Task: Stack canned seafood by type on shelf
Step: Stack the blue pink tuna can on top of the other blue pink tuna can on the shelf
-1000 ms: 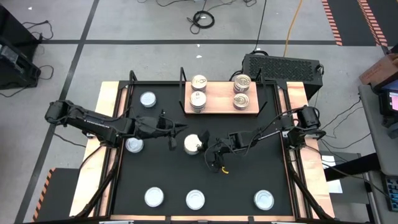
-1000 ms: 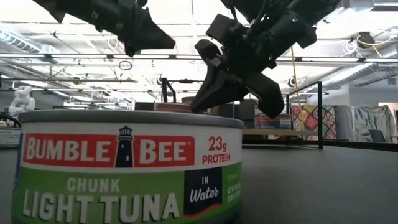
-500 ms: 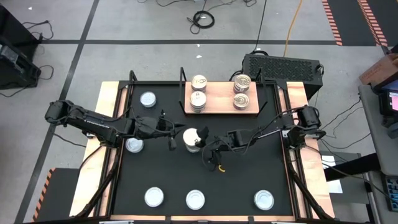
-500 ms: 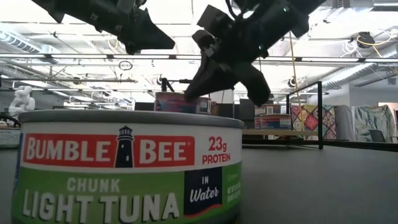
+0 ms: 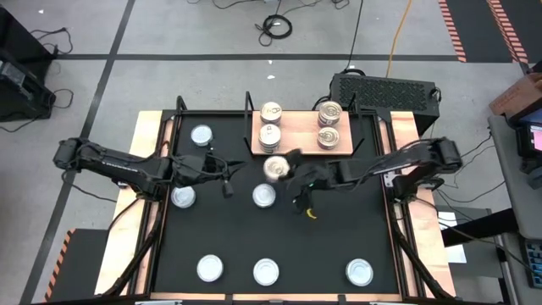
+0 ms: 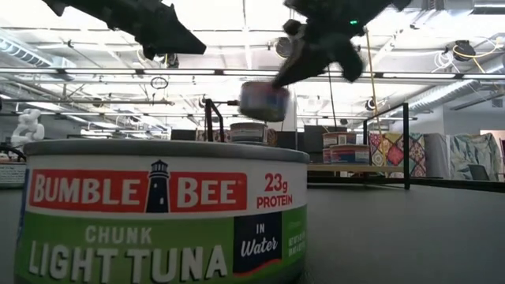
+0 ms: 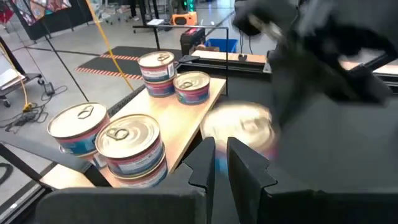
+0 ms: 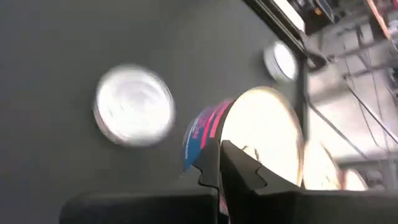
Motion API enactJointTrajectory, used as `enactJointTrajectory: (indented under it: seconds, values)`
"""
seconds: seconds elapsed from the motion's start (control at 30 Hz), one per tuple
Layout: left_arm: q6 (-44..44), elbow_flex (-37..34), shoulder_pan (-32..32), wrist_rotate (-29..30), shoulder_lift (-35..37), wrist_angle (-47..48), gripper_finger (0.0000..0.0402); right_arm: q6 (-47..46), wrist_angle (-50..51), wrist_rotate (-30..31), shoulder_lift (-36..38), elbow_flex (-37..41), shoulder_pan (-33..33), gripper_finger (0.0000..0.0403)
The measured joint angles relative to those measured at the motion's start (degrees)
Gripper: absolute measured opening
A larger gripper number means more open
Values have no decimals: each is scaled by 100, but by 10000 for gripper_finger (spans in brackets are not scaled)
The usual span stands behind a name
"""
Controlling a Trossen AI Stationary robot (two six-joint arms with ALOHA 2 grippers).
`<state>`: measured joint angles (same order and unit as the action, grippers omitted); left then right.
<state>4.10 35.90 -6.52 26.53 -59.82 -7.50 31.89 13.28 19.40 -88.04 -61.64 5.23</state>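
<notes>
- Since the earlier frames, the right gripper [image 5: 292, 174] is lifting a gold-topped tin [image 5: 275, 168] off the top of another tin and carrying it toward the shelf [image 5: 302, 138]; the left arm is pulling back slightly to the left.
- Left side: the left gripper [image 5: 227, 176] is hovering above the black mat [image 5: 339, 237], near a silver-topped tin [image 5: 183, 196]; its fingers [image 7: 202, 163] are standing narrowly apart and holding nothing.
- Another silver-topped tin is sitting apart near the mat's far left corner [image 5: 201, 135].
- Centre: one more silver-topped tin [image 5: 264, 196] is lying on the mat just below the carried one.
- The carried tin is hanging clear of the table in the low view [image 6: 264, 101], clamped at its edge by the right gripper's closed fingers, just in front of the shelf's near edge.
- Shelf: about seven tins are already sitting on it, in two spots at its left end [image 5: 270, 124] and two at its right [image 5: 329, 124]; most are stacked two high.
- Near edge: three silver-topped tins [image 5: 265, 271] are waiting in a row; one is filling the low view [image 6: 162, 213], labelled light tuna.
- Judgement: the task is appearing about halfway done; the carried tin and six silver-topped ones are remaining.
</notes>
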Motion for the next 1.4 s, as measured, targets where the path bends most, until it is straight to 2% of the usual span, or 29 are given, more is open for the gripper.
enactJointTrajectory:
  seconds: [0.23,0.37,0.57,0.8,1.13,1.4]
  values:
    - [6,0,0,0,-12,83,46,-340,786,504,1292,593,-492,0]
    - [5,-2,0,6,-12,49,46,-448,1166,496,1666,885,-938,0]
    - [138,-2,0,32,-12,66,46,-291,1196,546,1702,1223,-1574,0]
    - [150,-2,-26,37,-12,93,46,-268,1305,627,1702,1379,-2003,0]
    - [131,-2,-26,39,-12,95,46,-290,1455,636,1702,1444,-2403,0]
    - [113,-2,-26,39,-12,106,46,-425,1606,616,1702,1446,-2478,0]
